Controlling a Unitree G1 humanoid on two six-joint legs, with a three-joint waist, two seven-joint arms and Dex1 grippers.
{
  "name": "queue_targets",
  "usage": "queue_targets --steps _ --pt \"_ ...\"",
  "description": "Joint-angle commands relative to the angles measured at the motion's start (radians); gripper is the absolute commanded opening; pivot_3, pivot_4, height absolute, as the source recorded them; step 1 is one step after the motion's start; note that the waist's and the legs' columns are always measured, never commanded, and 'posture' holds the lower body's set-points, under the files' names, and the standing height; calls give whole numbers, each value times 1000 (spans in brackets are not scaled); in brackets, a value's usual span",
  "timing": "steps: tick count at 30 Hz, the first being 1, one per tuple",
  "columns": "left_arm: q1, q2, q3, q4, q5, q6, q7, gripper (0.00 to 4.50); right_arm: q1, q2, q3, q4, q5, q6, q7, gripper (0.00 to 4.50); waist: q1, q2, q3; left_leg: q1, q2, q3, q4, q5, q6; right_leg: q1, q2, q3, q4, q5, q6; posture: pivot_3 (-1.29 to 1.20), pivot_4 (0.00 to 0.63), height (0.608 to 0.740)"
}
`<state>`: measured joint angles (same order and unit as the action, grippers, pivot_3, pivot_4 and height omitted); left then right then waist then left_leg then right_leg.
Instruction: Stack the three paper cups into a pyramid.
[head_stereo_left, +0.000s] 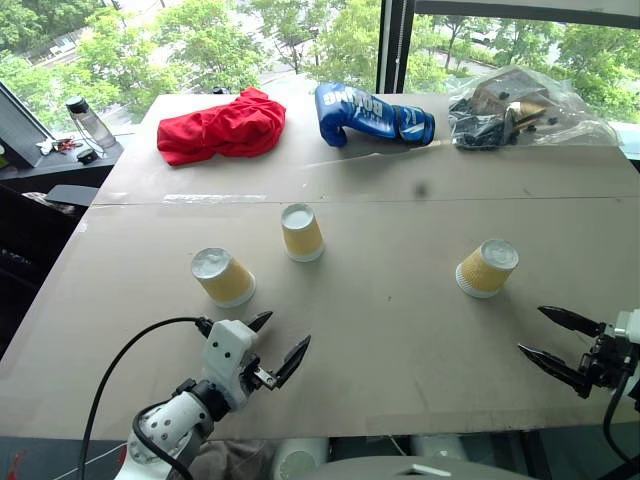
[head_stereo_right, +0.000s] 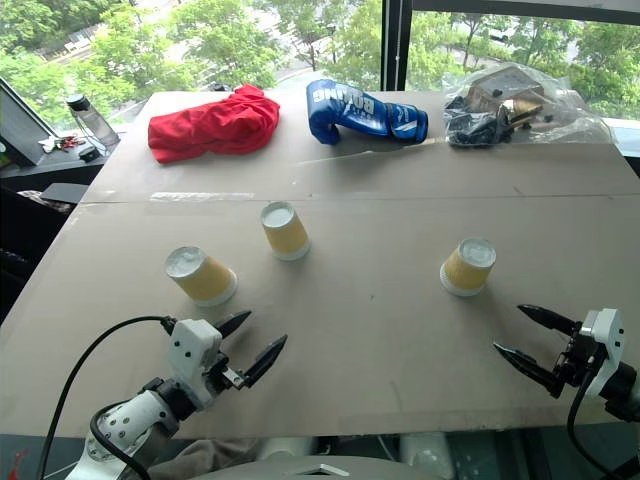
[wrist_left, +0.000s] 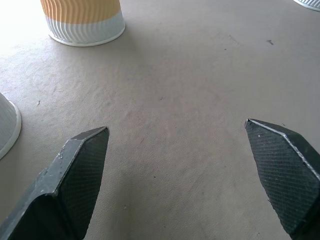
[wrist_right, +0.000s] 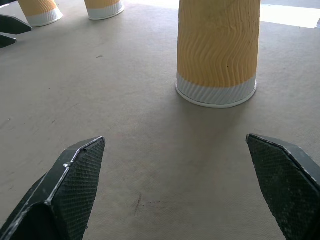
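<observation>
left claw (head_stereo_left: 278, 342) spread empty near left cup (head_stereo_left: 224, 277), right claw (head_stereo_left: 548, 334) spread empty below right cup (head_stereo_left: 486, 268)

Bright daylight from the windows ahead of me, everything sharp.

Sun comes through the glass beyond the far edge of my table (head_stereo_left: 400, 330), so the paper cups (head_stereo_left: 301, 232) throw only short, soft shadows toward me. A pale glare streak runs along the seam in the tabletop, and the plastic bag (head_stereo_left: 530, 105) glints. In my left wrist view the corner by the nearest cup washes out white.
</observation>
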<state>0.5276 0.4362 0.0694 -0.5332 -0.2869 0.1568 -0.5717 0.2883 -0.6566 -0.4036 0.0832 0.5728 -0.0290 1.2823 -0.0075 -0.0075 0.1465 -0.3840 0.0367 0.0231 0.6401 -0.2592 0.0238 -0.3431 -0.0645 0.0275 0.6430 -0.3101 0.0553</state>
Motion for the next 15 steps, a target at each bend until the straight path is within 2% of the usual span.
queue_targets --steps 1,15 --pt "14 7 18 -17 -8 -25 -12 4472 -10 2 -16 -5 15 -16 3 4500 0 0 0 0 0 0 0 0 0 0 0 0 0 0 0 0 150 740" --pt "-6 17 25 -16 -42 -42 -54 4472 -24 27 -18 20 11 -52 8 4500 -1 0 0 0 0 0 0 0 0 0 0 0 0 0 0 0 150 740"
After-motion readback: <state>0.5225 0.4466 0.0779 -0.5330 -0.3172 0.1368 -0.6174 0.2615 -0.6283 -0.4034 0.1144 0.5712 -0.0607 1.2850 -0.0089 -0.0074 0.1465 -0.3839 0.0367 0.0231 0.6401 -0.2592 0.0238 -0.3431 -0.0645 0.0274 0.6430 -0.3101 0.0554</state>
